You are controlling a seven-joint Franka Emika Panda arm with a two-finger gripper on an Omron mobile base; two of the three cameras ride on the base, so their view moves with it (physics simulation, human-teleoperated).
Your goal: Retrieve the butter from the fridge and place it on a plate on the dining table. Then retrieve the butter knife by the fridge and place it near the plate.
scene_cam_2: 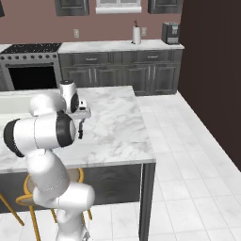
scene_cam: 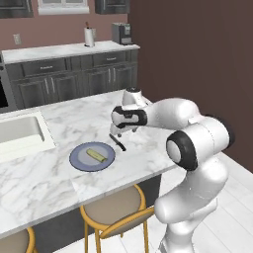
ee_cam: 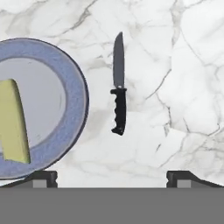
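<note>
plates: I see one plate (scene_cam: 92, 156) (ee_cam: 74, 87)
butter: one butter (scene_cam: 97, 155) (ee_cam: 14, 122)
knives: one butter knife (scene_cam: 117, 142) (ee_cam: 118, 87)
stools: I count two stools (scene_cam: 114, 207)
tables: one dining table (scene_cam: 59, 133)
sinks: one sink (scene_cam: 22, 132)

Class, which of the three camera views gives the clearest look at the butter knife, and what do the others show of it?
The hand view: the butter knife lies whole beside the plate, blade and handle distinct. The left base view shows it as a thin dark sliver. In the right base view it shows small and dark just right of the arm.

Veined marble dining table (ee_cam: 175, 65); matt plate (ee_cam: 74, 87); ribbed-handled butter knife (ee_cam: 118, 87).
</note>
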